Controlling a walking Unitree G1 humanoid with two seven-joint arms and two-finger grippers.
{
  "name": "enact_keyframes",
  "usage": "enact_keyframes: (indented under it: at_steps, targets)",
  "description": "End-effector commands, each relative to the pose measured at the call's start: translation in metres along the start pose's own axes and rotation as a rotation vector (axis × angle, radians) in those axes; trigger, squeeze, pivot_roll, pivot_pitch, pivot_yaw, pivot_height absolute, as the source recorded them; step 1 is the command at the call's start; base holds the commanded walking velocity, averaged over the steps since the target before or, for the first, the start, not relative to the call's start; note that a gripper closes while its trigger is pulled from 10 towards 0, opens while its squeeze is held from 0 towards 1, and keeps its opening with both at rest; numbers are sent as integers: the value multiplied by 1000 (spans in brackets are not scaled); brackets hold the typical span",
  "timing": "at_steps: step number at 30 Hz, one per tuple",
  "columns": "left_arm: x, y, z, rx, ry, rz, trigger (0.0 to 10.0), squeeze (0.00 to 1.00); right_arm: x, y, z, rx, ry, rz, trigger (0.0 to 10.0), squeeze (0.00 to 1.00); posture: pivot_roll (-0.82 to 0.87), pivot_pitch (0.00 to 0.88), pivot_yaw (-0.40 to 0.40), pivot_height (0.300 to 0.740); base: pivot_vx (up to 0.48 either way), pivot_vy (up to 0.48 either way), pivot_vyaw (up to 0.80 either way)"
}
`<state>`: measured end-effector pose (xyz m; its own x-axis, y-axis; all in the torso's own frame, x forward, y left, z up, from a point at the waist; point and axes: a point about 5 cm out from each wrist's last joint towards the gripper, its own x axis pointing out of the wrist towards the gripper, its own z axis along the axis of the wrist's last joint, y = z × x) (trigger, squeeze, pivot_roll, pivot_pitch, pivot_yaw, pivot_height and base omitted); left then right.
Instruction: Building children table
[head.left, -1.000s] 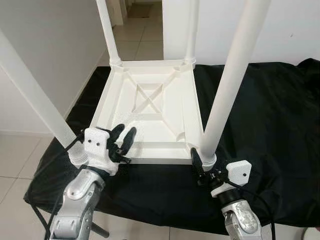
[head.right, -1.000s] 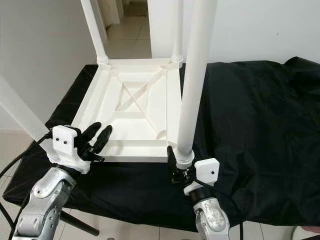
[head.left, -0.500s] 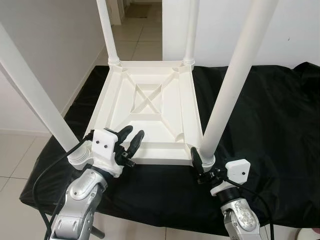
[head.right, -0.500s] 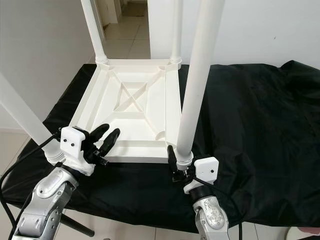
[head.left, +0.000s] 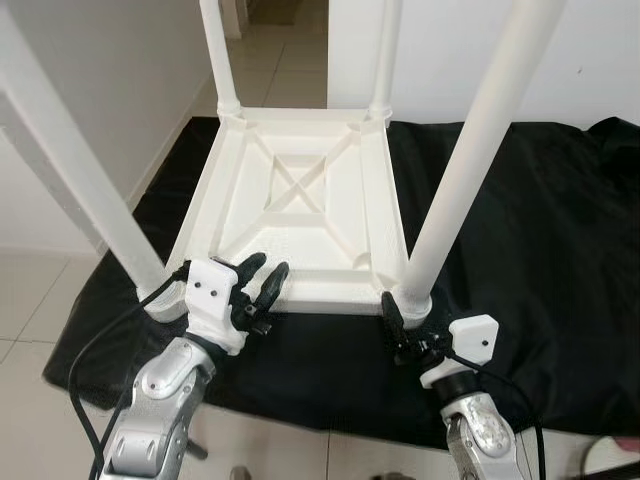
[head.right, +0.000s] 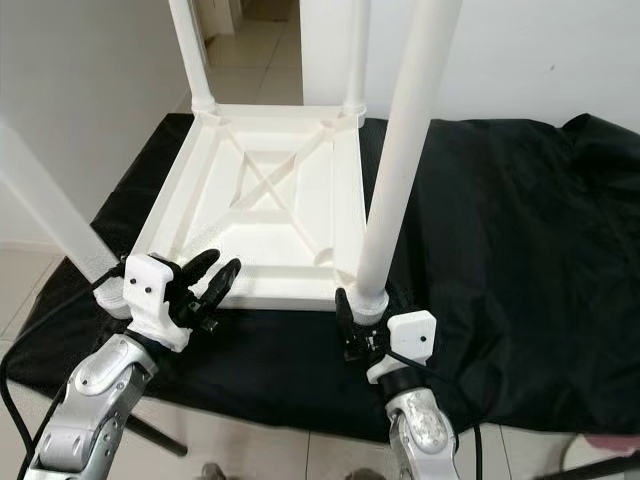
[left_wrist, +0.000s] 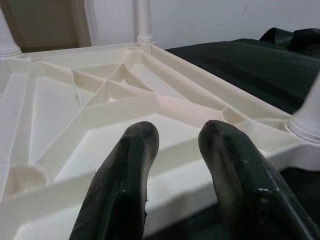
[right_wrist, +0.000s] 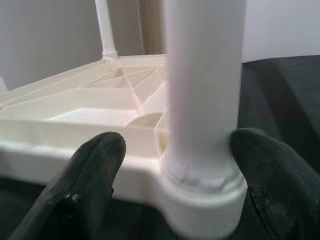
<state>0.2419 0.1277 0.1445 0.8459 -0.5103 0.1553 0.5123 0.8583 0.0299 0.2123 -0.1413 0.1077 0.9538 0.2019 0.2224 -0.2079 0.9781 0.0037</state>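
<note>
A white children's table (head.left: 300, 215) lies upside down on a black cloth (head.left: 540, 220) with its legs standing up. My left gripper (head.left: 267, 268) is open at the table's near edge, close to the near-left leg (head.left: 75, 170). In the left wrist view its fingers (left_wrist: 135, 165) point over the ribbed underside with nothing between them. My right gripper (head.right: 362, 310) is open astride the base of the near-right leg (head.left: 470, 160). One finger (right_wrist: 260, 170) touches the leg's collar, while the other finger (right_wrist: 92, 170) stands a little apart from it.
The two far legs (head.left: 218, 50) (head.left: 385, 50) rise at the table's back corners. The cloth spreads wide to the right. Beyond the cloth's left and near edges is tiled floor (head.left: 40, 300). A white wall (head.left: 600, 60) runs behind, with a doorway at the far left.
The head camera has shifted slightly. My left gripper has moved a little right and nearer along the table's front edge. The right gripper has stayed at the near-right leg's base.
</note>
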Motion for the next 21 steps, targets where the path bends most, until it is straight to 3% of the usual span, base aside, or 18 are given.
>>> enact_keyframes:
  at_steps: [1,8,21]
  targets:
    - [-1,-1,-1,5,2,-27,10000,0,-2,1,-3,1,7,1,10000,0,-84,0,52,740,-341,0,0]
    - [-1,-2,0,0,0,-28,10000,0,-4,0,-3,-4,10,-1,10000,0,-87,0,53,740,-342,0,0]
    - [0,-2,2,15,-22,-21,10000,0,-2,-2,-3,-6,9,-4,10000,0,-83,0,45,740,0,0,0]
